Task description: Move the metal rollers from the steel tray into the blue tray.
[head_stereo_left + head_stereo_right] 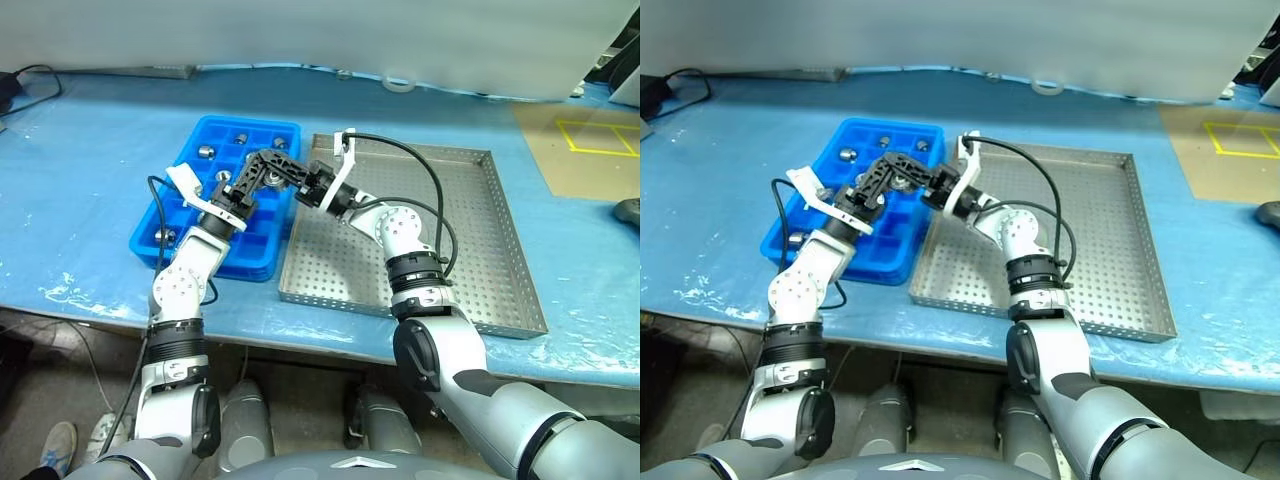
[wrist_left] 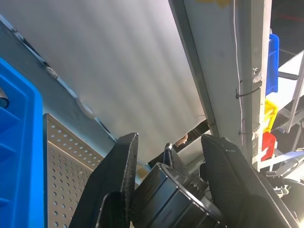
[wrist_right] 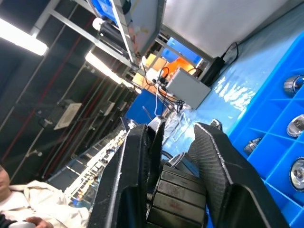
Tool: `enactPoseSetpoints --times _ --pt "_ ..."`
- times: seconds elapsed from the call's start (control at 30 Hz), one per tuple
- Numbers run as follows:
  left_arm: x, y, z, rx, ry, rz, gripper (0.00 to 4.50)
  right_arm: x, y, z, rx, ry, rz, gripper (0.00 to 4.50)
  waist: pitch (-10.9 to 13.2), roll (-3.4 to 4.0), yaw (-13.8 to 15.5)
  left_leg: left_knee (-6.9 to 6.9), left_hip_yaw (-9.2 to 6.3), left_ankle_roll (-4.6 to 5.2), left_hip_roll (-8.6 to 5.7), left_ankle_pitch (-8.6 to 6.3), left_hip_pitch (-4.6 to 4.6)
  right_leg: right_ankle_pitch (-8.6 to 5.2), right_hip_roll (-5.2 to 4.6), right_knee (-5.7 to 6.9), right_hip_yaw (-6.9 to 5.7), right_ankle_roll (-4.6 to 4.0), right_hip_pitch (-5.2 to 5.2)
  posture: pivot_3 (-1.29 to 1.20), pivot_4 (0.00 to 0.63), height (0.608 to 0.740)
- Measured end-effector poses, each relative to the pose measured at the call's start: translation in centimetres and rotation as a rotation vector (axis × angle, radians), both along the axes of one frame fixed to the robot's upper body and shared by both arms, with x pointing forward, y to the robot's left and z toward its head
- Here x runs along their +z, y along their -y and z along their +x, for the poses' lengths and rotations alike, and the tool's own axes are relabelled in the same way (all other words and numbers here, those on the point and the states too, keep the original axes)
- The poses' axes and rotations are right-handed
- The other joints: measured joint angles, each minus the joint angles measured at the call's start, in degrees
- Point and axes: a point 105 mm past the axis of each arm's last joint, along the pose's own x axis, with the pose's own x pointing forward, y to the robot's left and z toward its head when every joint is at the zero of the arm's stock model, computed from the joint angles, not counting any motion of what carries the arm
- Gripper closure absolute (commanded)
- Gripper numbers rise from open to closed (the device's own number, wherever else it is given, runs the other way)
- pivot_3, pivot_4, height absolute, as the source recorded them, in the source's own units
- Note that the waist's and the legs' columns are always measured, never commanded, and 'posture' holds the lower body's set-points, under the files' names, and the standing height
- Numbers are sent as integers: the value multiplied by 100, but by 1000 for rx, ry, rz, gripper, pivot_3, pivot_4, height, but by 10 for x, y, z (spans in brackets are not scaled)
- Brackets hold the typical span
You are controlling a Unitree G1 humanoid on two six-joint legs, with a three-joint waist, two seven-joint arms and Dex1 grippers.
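The scene is bright and evenly lit from above. The blue plastic sheet (image 1: 90,200) on the worktop shows pale glare patches along its wrinkles near the front edge and left side. Shadows are soft and short beside the steel tray (image 1: 480,290) rim. In the right wrist view, ceiling strip lights (image 3: 21,37) burn out to white against dark surroundings. Both wrist views show their nearest black fingers (image 2: 111,190) fairly sharply.
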Motion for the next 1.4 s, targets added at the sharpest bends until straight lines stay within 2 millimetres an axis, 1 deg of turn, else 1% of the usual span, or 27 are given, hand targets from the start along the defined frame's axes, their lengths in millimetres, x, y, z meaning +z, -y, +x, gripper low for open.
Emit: enactPoseSetpoints --times 0.07,0.17,0.23,0.3,0.33,0.47,0.57,0.63,0.67,0.7,0.77,0.83,0.9,1.0,1.07,1.13,1.23,1.4 --pt "2 -1 0 2 2 -31 2623 3 2 -1 11 -13 40 3554 0 0 1 0 0 0 0 0 0 0 0 0 0 0 0 -119 150 740" --pt "10 -3 1 6 14 -96 2623 10 3 -5 56 -32 112 3554 0 0 9 0 0 0 0 0 0 0 0 0 0 0 1 -121 150 740" --pt "13 -25 6 88 6 -164 2623 21 5 -13 111 -15 171 3554 0 0 -10 0 0 1 0 0 2 0 1 1 1 0 0 -123 150 740" --pt "15 -40 8 145 6 -225 2623 31 8 -17 134 10 207 3554 0 0 -8 -1 0 0 1 0 3 0 2 1 1 0 1 -123 150 740" --pt "14 -44 8 158 4 -241 2623 33 8 -19 142 17 213 3554 0 0 -2 -1 0 0 1 0 3 0 2 1 0 0 1 -123 150 740" --pt "12 -44 9 167 -6 -259 2623 33 6 -20 153 15 213 3554 0 0 24 0 0 0 0 0 0 0 0 0 0 0 2 -124 150 740" --pt "12 -45 9 174 -9 -260 2623 32 6 -17 123 17 194 3554 0 0 18 1 0 -1 0 1 1 0 0 0 0 1 3 -122 150 740" --pt "13 -50 9 199 -2 -251 2623 23 0 -9 40 45 93 3554 0 0 1 1 0 -6 1 4 4 0 1 3 0 1 3 -122 150 740" --pt "15 -58 9 232 4 -214 2623 11 -7 -4 -2 63 2 3554 0 0 -34 0 -1 -12 2 7 4 0 2 7 -1 1 0 -122 150 740" --pt "16 -62 10 254 11 -184 2623 5 -12 -3 -12 71 -42 3554 0 0 -49 -2 -2 -14 3 9 3 0 3 8 -1 1 -4 -89 150 740" --pt "19 -76 8 322 27 -60 2623 -6 -19 -1 -38 106 -131 3554 0 0 -111 -4 -6 -15 5 9 0 0 7 8 -3 2 -6 -71 150 740" --pt "25 -88 3 381 56 31 2623 -14 -22 3 -73 138 -192 3554 0 0 -121 -4 -6 -15 4 9 -4 0 6 5 -4 2 -6 -27 150 740" --pt "32 -106 -4 462 81 82 2623 -18 -28 7 -103 181 -256 3554 0 0 -120 -3 -7 -14 4 8 -8 0 5 5 -5 2 -9 -8 150 740" --pt "42 -138 -21 612 108 166 2623 -18 -40 12 -137 293 -361 3554 0 0 -123 -3 -9 -15 7 8 -7 -2 7 10 -9 0 -10 29 150 740" --pt "43 -150 -34 675 120 252 2623 -19 -46 14 -160 359 -421 3554 0 0 -113 -3 -9 -14 6 7 -6 -2 5 10 -9 0 -9 60 150 740" --pt "38 -154 -45 707 108 320 2623 -26 -49 19 -211 416 -507 3554 0 0 -77 -1 -9 -14 5 7 -8 -2 1 10 -10 -1 -10 86 150 740" --pt "26 -154 -58 723 76 375 2623 -39 -50 26 -269 470 -621 3554 1 0 26 3 -9 -13 6 6 -8 -2 0 17 -11 -2 -10 105 150 740" --pt "20 -154 -70 749 52 420 2623 -41 -55 27 -254 528 -687 3554 1 0 109 8 -10 5 6 -4 3 -3 -1 46 -8 -2 -9 140 150 740"
